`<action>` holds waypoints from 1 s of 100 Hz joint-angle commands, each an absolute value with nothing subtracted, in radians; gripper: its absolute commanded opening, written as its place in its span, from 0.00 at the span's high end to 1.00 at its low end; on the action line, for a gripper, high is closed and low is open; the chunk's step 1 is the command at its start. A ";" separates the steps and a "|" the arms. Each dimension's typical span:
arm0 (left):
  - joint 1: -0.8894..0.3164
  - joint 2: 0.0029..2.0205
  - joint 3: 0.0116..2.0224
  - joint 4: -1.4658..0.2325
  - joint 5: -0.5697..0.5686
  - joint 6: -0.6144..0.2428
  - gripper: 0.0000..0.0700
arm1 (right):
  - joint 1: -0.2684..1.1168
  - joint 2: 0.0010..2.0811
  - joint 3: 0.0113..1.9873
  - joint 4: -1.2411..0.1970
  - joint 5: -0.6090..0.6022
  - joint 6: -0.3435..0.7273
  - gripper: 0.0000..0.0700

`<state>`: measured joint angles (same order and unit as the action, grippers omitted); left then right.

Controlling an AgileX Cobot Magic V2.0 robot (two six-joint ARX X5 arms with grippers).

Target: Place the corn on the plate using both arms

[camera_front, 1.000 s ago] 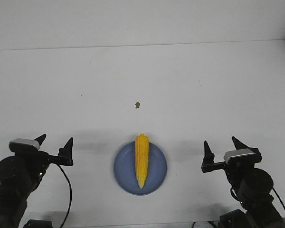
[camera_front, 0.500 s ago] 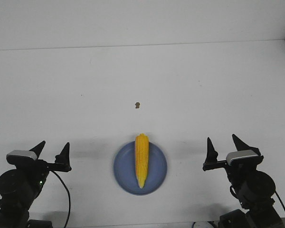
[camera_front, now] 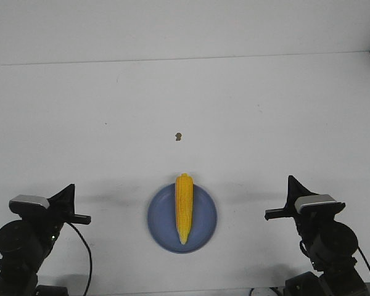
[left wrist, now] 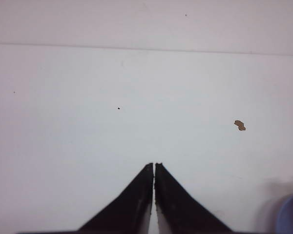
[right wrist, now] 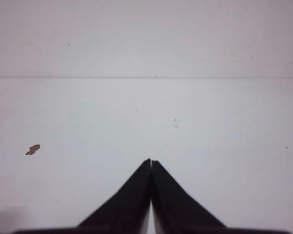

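With the corn point(camera_front: 184, 208) lying lengthwise on the plate point(camera_front: 163, 227) and each closed, empty hand, left point(camera_front: 70, 189) and right point(camera_front: 290, 180), parked well apart above the surface point(camera_front: 185, 98), you should hold both arms clear and leave the corn undisturbed.

no readable text or labels, as far as these views show.

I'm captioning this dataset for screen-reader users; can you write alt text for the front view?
A yellow corn lies lengthwise on a round blue plate near the front edge of a white table. The left gripper and right gripper sit shut and empty on either side of the plate, clear of it. A small brown speck lies farther back.
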<state>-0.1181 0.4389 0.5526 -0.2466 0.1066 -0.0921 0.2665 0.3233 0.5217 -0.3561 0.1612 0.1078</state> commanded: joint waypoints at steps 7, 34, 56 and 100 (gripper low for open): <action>-0.119 0.442 0.566 -0.236 0.104 -0.080 0.99 | 0.269 0.327 0.535 -0.344 0.165 0.101 1.00; -0.119 0.442 0.566 -0.236 0.104 -0.080 0.99 | 0.269 0.327 0.535 -0.344 0.165 0.101 1.00; -0.119 0.442 0.566 -0.236 0.104 -0.080 0.99 | 0.269 0.327 0.535 -0.344 0.165 0.101 1.00; -0.119 0.441 0.566 -0.226 0.102 -0.080 0.99 | 0.269 0.327 0.535 -0.344 0.165 0.101 1.00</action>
<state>-0.1181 0.4389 0.5526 -0.2451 0.1062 -0.0914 0.2665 0.3233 0.5217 -0.3561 0.1608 0.1078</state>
